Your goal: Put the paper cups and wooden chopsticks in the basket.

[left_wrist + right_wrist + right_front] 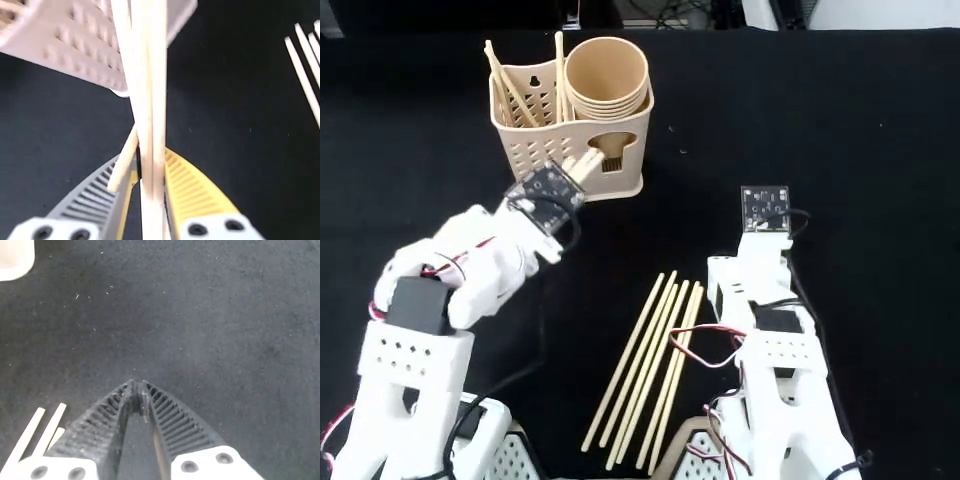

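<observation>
The beige perforated basket [535, 150] stands on the far side of the black table [860, 120], divided into two compartments. A nested stack of paper cups [607, 75] sits upright in the compartment nearer the right arm. A few stored chopsticks [515, 92] lean in the other compartment, their tops rising above the rim. The left gripper [145, 165] is just in front of the basket's front wall, raised well above the table. Its grey and yellow fingers are pinched around a small bundle of held chopsticks [147, 90]. In the left wrist view these run from between the fingers up across the basket's wall, and one shorter stick sits askew against the grey finger. Whether the bundle's far ends touch the basket cannot be told. Between the two arms, several loose wooden chopsticks [645, 360] lie flat on the table, roughly parallel and slanting away from the near edge. The right gripper [137, 390] is over bare black cloth, well apart from the basket, with its fingers pressed together on nothing. The ends of the loose chopsticks lie just beside one of its fingers.
</observation>
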`<state>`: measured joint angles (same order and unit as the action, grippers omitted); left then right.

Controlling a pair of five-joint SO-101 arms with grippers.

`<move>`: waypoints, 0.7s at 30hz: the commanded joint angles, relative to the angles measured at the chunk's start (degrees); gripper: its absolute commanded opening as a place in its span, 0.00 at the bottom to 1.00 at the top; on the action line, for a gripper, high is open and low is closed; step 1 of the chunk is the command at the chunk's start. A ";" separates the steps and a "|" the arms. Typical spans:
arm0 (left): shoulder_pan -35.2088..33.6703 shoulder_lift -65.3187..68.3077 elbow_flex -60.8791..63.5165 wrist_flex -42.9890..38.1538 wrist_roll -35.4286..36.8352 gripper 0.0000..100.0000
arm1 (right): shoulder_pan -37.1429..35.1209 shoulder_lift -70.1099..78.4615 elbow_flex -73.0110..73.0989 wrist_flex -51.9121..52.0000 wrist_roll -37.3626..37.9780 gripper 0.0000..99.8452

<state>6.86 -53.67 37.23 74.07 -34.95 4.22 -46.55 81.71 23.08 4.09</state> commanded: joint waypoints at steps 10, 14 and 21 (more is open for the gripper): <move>-0.48 -1.67 -12.18 0.18 5.10 0.03 | 0.35 -0.75 -0.31 -1.05 0.70 0.02; -0.40 -1.67 -15.60 -0.26 9.23 0.03 | 0.35 -0.75 -0.31 -1.05 0.70 0.02; -0.57 -1.67 -19.65 -3.25 15.91 0.03 | 0.35 -0.75 -0.31 -1.05 0.70 0.02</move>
<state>6.86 -54.37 20.97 73.80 -21.41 4.22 -46.55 81.71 23.08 4.09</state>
